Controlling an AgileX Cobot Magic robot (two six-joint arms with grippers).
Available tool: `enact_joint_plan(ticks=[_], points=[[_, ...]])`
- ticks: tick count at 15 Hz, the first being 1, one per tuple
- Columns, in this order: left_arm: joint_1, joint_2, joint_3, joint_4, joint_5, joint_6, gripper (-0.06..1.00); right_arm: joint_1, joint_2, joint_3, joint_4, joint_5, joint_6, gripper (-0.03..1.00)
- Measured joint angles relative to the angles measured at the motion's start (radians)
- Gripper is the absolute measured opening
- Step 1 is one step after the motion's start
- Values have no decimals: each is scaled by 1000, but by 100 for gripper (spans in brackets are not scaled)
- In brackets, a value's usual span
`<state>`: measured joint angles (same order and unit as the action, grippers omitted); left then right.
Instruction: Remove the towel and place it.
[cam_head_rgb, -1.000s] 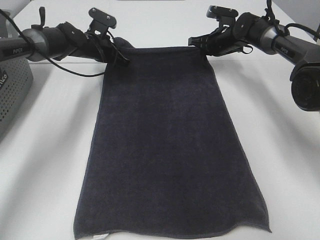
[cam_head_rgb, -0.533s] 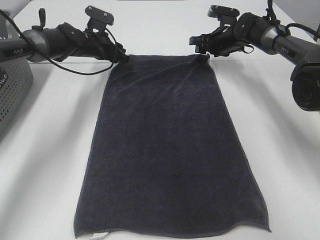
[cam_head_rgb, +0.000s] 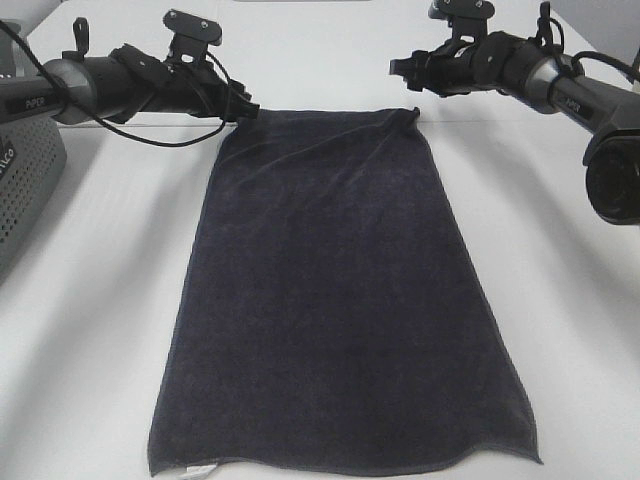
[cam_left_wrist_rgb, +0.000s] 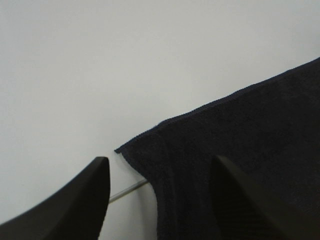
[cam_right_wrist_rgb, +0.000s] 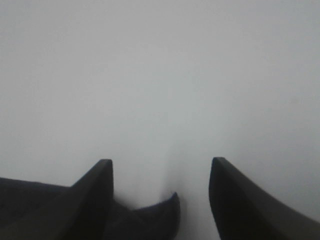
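Note:
The towel (cam_head_rgb: 340, 290), dark charcoal, lies spread flat along the white table (cam_head_rgb: 100, 300), with its small white tag (cam_head_rgb: 200, 467) at the near left corner. My left gripper (cam_head_rgb: 243, 106) is open at the towel's far left corner. In the left wrist view that corner (cam_left_wrist_rgb: 150, 145) lies on the table between the spread fingers of the gripper (cam_left_wrist_rgb: 160, 160). My right gripper (cam_head_rgb: 403, 68) is open and hangs a little above and beyond the far right corner. The right wrist view shows the corner tip (cam_right_wrist_rgb: 170, 205) below the gripper (cam_right_wrist_rgb: 161, 161).
A grey perforated basket (cam_head_rgb: 25, 180) stands at the left edge of the table. The right arm's base (cam_head_rgb: 612, 170) is at the right edge. White table surface shows on both sides of the towel and behind it.
Both grippers let go of the towel's far edge. The right gripper has risen and drawn back from its corner. The left stays by its corner.

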<state>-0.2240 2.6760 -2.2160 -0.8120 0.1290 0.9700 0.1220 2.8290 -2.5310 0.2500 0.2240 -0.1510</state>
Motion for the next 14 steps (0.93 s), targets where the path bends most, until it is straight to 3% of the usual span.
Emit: enact_joint_plan(ticks=[14], points=[[-16,0,0,-5,24,0,57,0,93,3,-97,-62,-2,57]])
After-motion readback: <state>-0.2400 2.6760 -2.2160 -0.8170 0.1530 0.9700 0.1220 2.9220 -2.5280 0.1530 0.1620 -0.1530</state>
